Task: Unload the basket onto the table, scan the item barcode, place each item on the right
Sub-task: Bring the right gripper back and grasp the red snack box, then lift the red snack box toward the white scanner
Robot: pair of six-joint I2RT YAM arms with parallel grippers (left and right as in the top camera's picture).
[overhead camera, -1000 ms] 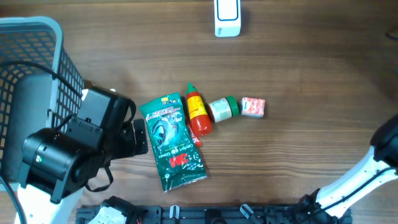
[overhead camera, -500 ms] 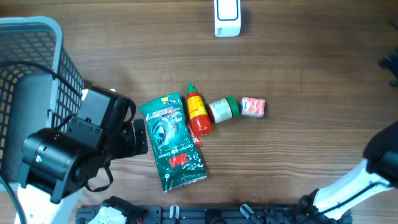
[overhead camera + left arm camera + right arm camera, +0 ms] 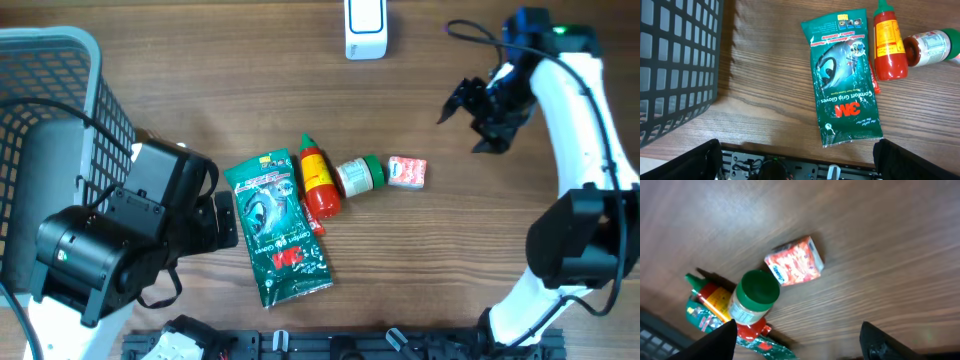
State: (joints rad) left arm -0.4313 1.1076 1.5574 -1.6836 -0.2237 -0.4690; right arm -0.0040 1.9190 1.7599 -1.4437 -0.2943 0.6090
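The right gripper (image 3: 468, 122) hangs spread and empty, right of a row: glove packet (image 3: 278, 228), red bottle (image 3: 318, 182), green-lidded jar (image 3: 360, 174) — then small red box (image 3: 407, 172).

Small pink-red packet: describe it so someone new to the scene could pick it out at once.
On the wooden table, four items lie in a row. The packet is at its right end, beside the green-lidded jar: the smallest one, boxy and pink-red.

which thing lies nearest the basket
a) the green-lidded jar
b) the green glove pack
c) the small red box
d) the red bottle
B: the glove pack is leftmost in the row, on the side of the basket, with the bottle, jar and box each further right.
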